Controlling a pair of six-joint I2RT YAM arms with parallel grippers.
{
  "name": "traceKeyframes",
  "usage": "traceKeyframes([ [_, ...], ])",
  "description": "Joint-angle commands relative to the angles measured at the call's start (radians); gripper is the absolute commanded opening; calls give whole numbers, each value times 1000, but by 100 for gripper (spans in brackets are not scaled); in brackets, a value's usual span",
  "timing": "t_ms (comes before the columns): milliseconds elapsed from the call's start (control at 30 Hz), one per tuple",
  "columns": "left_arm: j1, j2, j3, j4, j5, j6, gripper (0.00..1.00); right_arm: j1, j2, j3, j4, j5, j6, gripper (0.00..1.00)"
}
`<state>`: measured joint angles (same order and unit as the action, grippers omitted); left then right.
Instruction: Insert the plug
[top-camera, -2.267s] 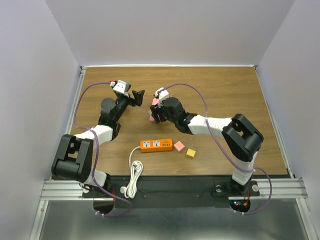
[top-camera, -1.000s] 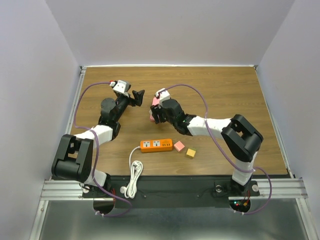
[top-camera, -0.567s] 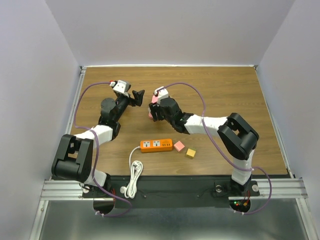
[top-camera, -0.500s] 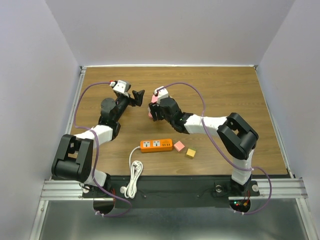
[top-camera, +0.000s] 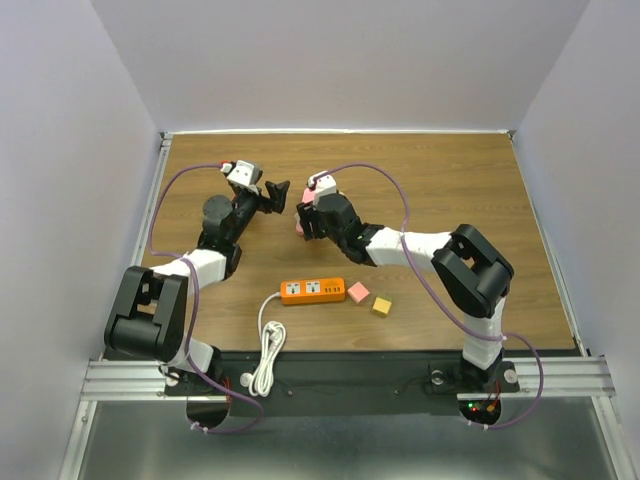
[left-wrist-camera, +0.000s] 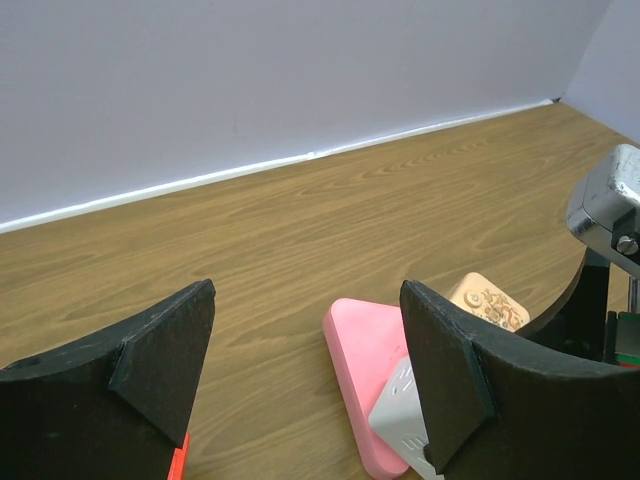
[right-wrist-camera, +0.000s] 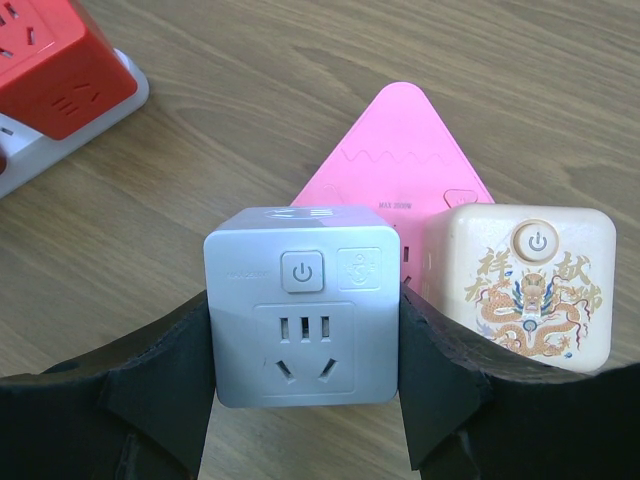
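Right gripper (right-wrist-camera: 305, 362) clamped on one silver-grey cube socket adapter (right-wrist-camera: 303, 290); left gripper (left-wrist-camera: 305, 330) spread wide, nothing between its fingers.
Two arms over one wooden table (top-camera: 450, 180). Far-centre cluster holds four adapters: the grey cube, pinched by its two side faces; one cream cube with a dragon print (right-wrist-camera: 520, 275) just beside it; one flat pink triangular adapter (right-wrist-camera: 405, 165) beyond both and partly hidden by them; one red cube (right-wrist-camera: 55, 60) apart from these. Near edge: one orange power strip (top-camera: 312, 290), its white cord (top-camera: 265, 362) bundled at the table's edge, well apart from both grippers; plug itself too small to pick out. Right of the strip, two small blocks: one pink block (top-camera: 358, 292) just beside it, one yellow block (top-camera: 381, 306) near.
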<state>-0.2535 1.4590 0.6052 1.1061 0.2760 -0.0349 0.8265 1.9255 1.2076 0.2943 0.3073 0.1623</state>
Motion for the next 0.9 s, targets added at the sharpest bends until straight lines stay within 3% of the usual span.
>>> traceKeyframes([
  [0, 2, 3, 61, 32, 8, 4, 86, 3, 30, 33, -60, 21, 9, 0],
  [867, 3, 9, 67, 23, 9, 4, 85, -64, 168, 168, -107, 10, 11, 0],
])
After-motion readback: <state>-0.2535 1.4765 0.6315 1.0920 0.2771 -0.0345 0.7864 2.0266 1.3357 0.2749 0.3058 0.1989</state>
